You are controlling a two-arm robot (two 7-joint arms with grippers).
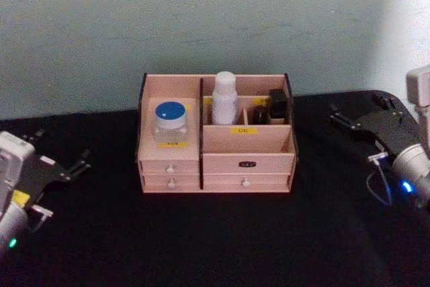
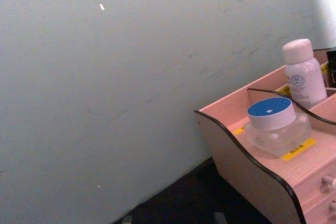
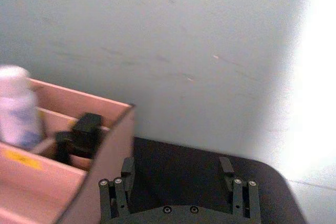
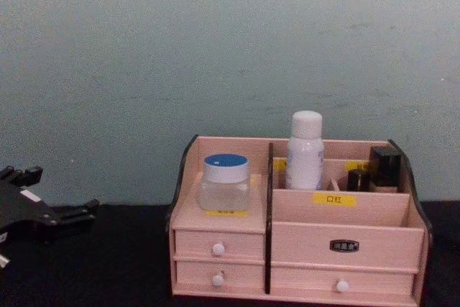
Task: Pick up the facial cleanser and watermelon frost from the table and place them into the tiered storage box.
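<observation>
The pale-pink tiered storage box (image 1: 248, 149) (image 4: 338, 221) stands at the back middle of the black table. A clear jar with a blue lid (image 1: 169, 122) (image 4: 224, 181) (image 2: 273, 124) sits on its left tier. A white bottle (image 1: 224, 97) (image 4: 305, 150) (image 2: 303, 74) stands upright in a back compartment. Which of the two is the facial cleanser and which the watermelon frost I cannot tell. My left gripper (image 1: 64, 183) (image 4: 54, 192) hovers open at the table's left, well away from the box. My right gripper (image 1: 363, 113) (image 3: 177, 169) is open and empty to the right of the box.
Small black items (image 1: 277, 104) (image 4: 384, 165) fill the box's right back compartment. Three white-knobbed drawers are closed. A pale wall rises right behind the box. Bare black table (image 1: 215, 247) lies in front of and beside the box.
</observation>
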